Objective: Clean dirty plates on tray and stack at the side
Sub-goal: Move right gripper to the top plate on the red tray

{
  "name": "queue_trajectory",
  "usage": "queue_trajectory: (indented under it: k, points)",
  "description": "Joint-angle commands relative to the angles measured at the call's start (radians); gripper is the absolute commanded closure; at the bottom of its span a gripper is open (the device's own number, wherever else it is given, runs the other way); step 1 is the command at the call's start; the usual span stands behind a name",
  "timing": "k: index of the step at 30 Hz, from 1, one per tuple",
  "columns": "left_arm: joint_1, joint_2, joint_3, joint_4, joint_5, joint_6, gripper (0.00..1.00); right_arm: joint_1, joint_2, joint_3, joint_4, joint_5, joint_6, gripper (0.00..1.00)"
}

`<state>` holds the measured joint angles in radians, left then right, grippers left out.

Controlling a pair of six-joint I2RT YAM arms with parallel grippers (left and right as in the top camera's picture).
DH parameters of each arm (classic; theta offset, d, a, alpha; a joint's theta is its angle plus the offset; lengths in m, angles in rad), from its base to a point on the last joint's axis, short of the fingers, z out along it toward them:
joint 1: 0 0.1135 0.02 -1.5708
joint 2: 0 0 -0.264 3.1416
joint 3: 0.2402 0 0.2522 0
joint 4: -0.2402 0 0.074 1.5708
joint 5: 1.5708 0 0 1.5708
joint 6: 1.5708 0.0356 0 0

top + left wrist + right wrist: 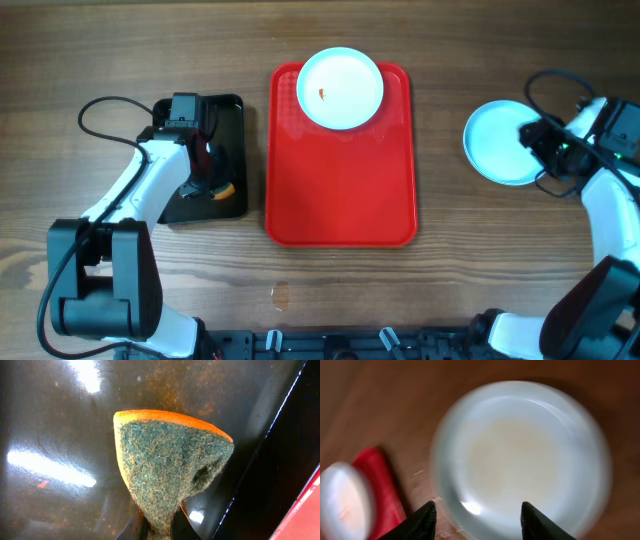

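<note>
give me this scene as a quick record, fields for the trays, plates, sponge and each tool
red tray: holds one plate
plate on tray: at the far end, orange-red smear near its centre
side plate: off the red tray, to its right; looks clean; stack count unclear
black tray: left of the red tray
sponge: orange with green scrub face, over the black tray
left tool: shut on sponge
right tool: open, above the side plate
</note>
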<state>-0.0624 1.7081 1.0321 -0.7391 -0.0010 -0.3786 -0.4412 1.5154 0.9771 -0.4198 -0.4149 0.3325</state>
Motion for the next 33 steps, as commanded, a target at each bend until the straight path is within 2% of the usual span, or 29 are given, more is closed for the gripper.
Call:
queue_trajectory:
  k: [1,7,8,9,13,14,16,26,27,30,33]
  points:
    - [0.006,-0.013,-0.001,0.000,0.013,0.013,0.93,0.178,-0.094,0.021,0.004,-0.273,-0.178,0.51]
    - [0.006,-0.052,0.000,-0.010,0.072,0.039,0.92,0.601,-0.034,0.037,0.027,0.162,-0.202,0.51]
    - [0.006,-0.079,0.000,-0.016,0.079,0.039,0.89,0.684,0.017,0.069,0.047,0.289,-0.203,0.50]
    - [0.006,-0.097,0.000,-0.020,0.081,0.039,0.87,0.707,0.045,0.087,0.063,0.327,-0.206,0.50]
    - [0.006,-0.171,0.000,-0.037,0.118,0.039,0.57,0.732,0.153,0.124,0.182,0.372,-0.214,0.48]
    - [0.006,-0.192,0.000,-0.040,0.130,0.039,0.44,0.729,0.187,0.124,0.240,0.372,-0.213,0.47]
    - [0.006,-0.230,0.000,-0.051,0.147,0.038,0.32,0.725,0.239,0.124,0.320,0.372,-0.214,0.47]
    - [0.005,-0.341,0.000,-0.140,0.150,0.039,0.32,0.722,0.495,0.124,0.637,0.419,-0.225,0.48]
    - [0.005,-0.343,0.000,-0.149,0.150,0.039,0.32,0.722,0.514,0.124,0.649,0.419,-0.218,0.53]
    - [0.006,-0.345,0.000,-0.160,0.150,0.039,0.34,0.723,0.544,0.124,0.636,0.415,-0.186,0.79]
    - [0.006,-0.345,0.000,-0.161,0.150,0.039,0.34,0.724,0.536,0.124,0.575,0.414,-0.167,0.92]
